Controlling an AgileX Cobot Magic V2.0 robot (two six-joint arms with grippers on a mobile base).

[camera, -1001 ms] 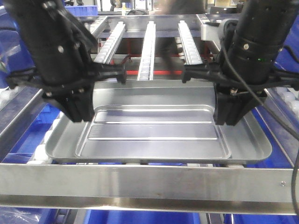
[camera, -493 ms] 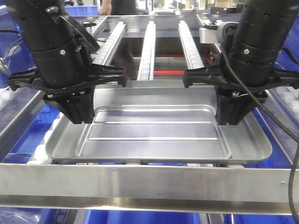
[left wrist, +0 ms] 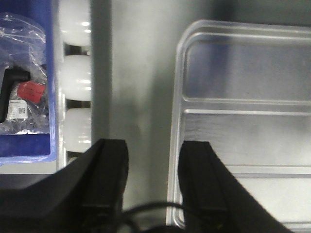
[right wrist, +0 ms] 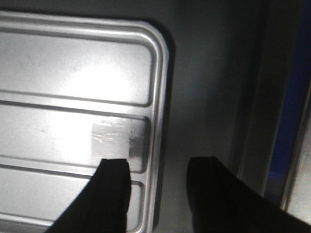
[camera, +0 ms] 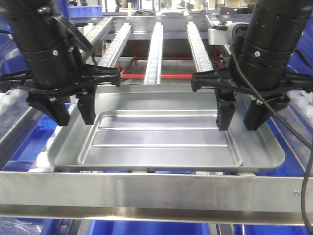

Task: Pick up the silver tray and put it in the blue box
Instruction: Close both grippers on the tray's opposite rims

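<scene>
Shiny ridged tray (camera: 161,137) is lying by the rack (camera: 146,193) front edge. Left gripper (camera: 74,117) and right gripper (camera: 239,122) are hovering spread-open over its ends. The left wrist view is showing round white rollers (left wrist: 77,77) and a crinkly bag (left wrist: 22,92).

One silver tray (camera: 166,142); two grippers: left gripper (camera: 74,116), right gripper (camera: 239,121); three roller rails (camera: 155,49).

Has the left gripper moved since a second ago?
Yes. The left gripper has shifted outward, toward the left rim of the silver tray, and its jaws have opened; the tray lies unmoved.
</scene>
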